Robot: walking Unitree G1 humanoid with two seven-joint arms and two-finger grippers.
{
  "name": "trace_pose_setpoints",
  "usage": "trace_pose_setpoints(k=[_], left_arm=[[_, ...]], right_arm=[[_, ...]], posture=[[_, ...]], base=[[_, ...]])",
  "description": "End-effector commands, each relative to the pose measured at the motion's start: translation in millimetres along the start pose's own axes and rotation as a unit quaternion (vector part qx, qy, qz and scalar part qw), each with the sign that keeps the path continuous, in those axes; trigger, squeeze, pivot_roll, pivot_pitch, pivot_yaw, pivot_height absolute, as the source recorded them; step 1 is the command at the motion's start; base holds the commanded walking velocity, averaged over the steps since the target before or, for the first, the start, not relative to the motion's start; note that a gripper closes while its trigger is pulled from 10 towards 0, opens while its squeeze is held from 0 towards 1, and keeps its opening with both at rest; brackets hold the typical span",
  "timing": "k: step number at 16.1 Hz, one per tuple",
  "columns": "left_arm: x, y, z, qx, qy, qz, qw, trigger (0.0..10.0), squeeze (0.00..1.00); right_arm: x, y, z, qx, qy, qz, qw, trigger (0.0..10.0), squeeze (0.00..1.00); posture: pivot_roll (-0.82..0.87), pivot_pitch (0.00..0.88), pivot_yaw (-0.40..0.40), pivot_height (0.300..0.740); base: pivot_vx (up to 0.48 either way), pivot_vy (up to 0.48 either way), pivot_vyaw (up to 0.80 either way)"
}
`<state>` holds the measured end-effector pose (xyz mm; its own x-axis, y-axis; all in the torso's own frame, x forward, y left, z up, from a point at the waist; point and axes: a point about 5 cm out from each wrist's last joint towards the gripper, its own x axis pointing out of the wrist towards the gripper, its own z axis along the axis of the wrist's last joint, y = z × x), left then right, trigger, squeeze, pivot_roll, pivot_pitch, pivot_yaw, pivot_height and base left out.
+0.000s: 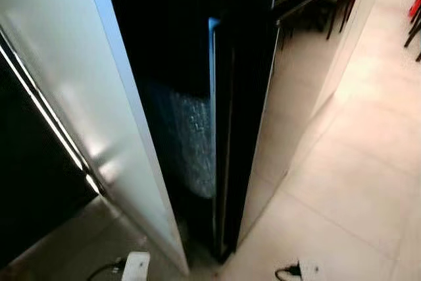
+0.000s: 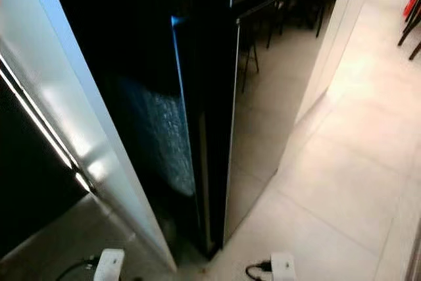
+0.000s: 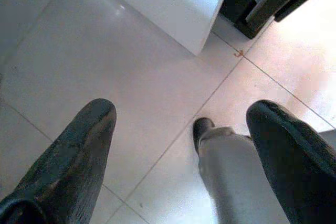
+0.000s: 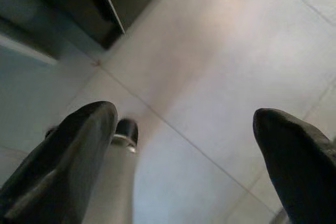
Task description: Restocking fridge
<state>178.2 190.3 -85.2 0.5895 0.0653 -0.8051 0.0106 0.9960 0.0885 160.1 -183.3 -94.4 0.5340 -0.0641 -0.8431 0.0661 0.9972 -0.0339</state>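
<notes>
**Fridge ahead, both grippers empty**

The black fridge (image 1: 250, 129) is seen straight ahead, wedged beside a white panel (image 1: 99, 110). Pale floor tiles (image 1: 355, 182) lie to its right. The left gripper (image 3: 184, 145) and right gripper (image 4: 184, 145) are held high above the floor, fingers spread apart, near the fridge.
</notes>
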Motion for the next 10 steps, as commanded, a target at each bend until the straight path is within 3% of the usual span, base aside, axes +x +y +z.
trace_pose_setpoints(k=[1, 10], left_arm=[[-0.6, 0.3, -3.9, 0.001, 0.009, 0.000, 1.000, 10.0, 0.00], [-1.1, 0.1, -5.8, 0.004, 0.010, -0.002, 1.000, 10.0, 0.00]], right_arm=[[-0.7, 1.1, -4.5, 0.008, 0.006, -0.001, 1.000, 10.0, 0.00], [-1.0, 1.8, -5.8, 0.017, 0.005, -0.006, 1.000, 10.0, 0.00]], posture=[[-0.02, 0.001, 0.018, 0.740], [-0.02, 0.000, 0.023, 0.740]], base=[[0.000, -0.307, 0.00], [0.000, -0.307, 0.00]])
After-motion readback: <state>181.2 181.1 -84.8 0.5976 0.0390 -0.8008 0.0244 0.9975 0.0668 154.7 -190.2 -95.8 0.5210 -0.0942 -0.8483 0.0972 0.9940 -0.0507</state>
